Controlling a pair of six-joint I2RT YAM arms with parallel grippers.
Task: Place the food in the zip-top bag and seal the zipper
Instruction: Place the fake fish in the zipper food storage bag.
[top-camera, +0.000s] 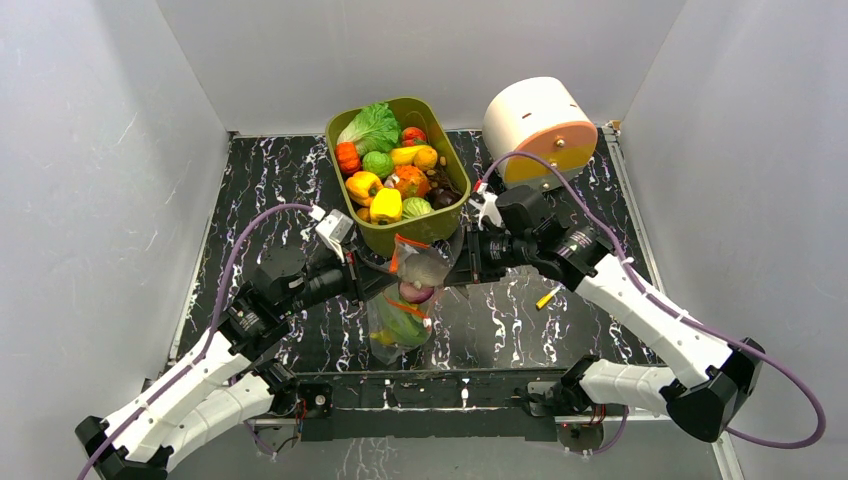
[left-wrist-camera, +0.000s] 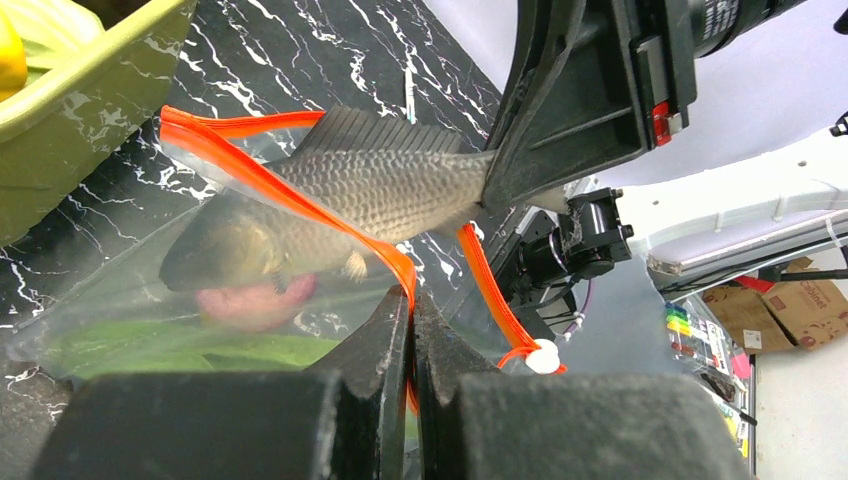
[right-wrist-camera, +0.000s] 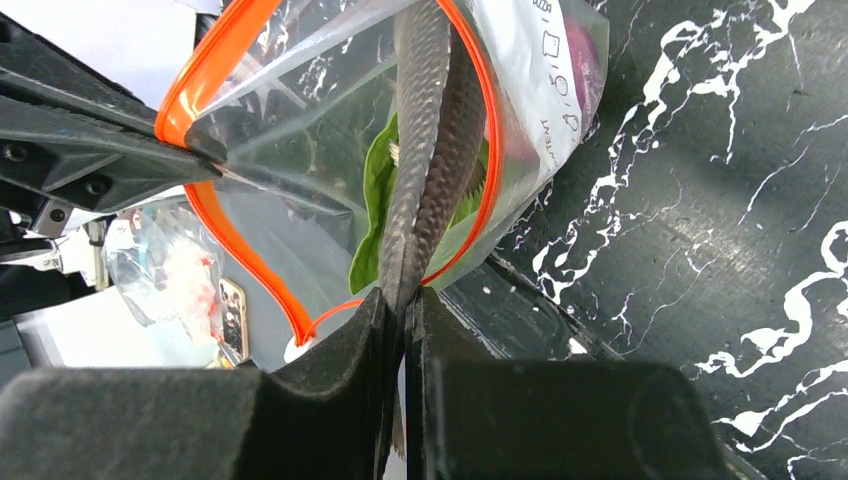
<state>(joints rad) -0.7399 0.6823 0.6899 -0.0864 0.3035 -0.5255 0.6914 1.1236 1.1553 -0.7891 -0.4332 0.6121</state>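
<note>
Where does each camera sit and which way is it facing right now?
Top external: above and behind the bases, looking down at the table, tub, left arm and right arm.
Left wrist: faces across the zip-top bag toward the right gripper; the left gripper pinches the zipper.
Right wrist: looks along the fish into the bag; its fingers clamp the tail.
Shared: both wrist views show fish and zipper.

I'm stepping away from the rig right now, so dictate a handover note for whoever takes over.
Grippers: left gripper shut on the zipper, holding the zip-top bag open; right gripper shut on the toy fish by its tail.
Fish is head-first, partly through the mouth.
Done: green vegetable and purple onion are in the bag.
Left: release the fish, add food from the olive tub, seal the zipper.
</note>
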